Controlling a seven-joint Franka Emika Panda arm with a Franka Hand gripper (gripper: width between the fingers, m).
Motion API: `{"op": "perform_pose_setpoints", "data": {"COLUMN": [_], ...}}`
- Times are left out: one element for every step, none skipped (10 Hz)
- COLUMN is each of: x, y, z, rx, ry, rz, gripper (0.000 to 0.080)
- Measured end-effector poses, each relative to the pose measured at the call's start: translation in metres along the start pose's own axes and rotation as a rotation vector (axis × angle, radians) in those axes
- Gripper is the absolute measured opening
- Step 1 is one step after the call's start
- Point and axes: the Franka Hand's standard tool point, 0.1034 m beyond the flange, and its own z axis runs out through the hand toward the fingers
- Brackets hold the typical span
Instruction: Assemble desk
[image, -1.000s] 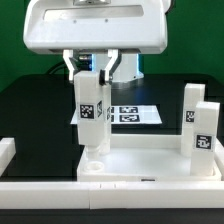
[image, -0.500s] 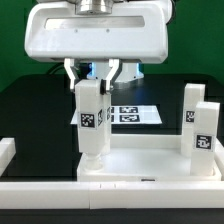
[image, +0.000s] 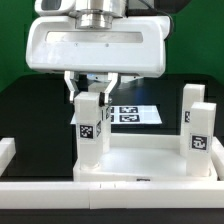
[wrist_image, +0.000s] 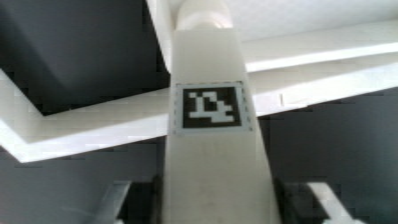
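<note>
The white desk tabletop (image: 150, 166) lies flat near the front wall. A white square leg (image: 89, 135) with a black-and-white tag stands upright at the tabletop's front corner on the exterior view's left. My gripper (image: 91, 95) comes from above and is shut on the top of this leg. In the wrist view the leg (wrist_image: 217, 150) runs between my gripper's fingers (wrist_image: 128, 200), with the tabletop rim (wrist_image: 320, 55) beyond it. Two more tagged legs (image: 190, 110) (image: 201, 140) stand upright on the tabletop's right side.
The marker board (image: 135, 115) lies on the black table behind the tabletop. Low white border walls run along the front (image: 100, 195) and the exterior view's left (image: 8, 150). A green backdrop stands behind.
My gripper has come down with the leg. The leg's top now sits lower and its foot is down at the tabletop's corner. The other legs have shifted slightly to the exterior view's left with the tabletop.
</note>
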Motion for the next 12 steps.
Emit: {"op": "perform_pose_setpoints", "data": {"x": [0.001, 0.001, 0.001, 0.0, 0.0, 0.007, 0.012, 0.009, 0.01, 0.013, 0.007, 0.006], "y": [-0.004, -0.007, -0.006, -0.006, -0.004, 0.0, -0.001, -0.003, -0.005, -0.006, -0.006, -0.005], "z": [0.001, 0.001, 0.001, 0.001, 0.001, -0.004, -0.004, -0.002, -0.001, 0.0, 0.002, 0.004], "rx": [-0.001, 0.0, -0.001, -0.001, 0.003, 0.013, 0.019, 0.032, 0.044, 0.048, 0.051, 0.054], "ry": [0.02, 0.027, 0.026, 0.021, -0.016, -0.043, -0.064, -0.164, -0.269, -0.325, -0.396, -0.495], "rz": [0.002, -0.004, -0.005, -0.005, -0.009, 0.008, 0.015, 0.022, 0.033, 0.034, 0.035, 0.037], "gripper": [0.0287, 0.0287, 0.0287, 0.0287, 0.0287, 0.0499, 0.0622, 0.0622, 0.0644, 0.0644, 0.0649, 0.0649]}}
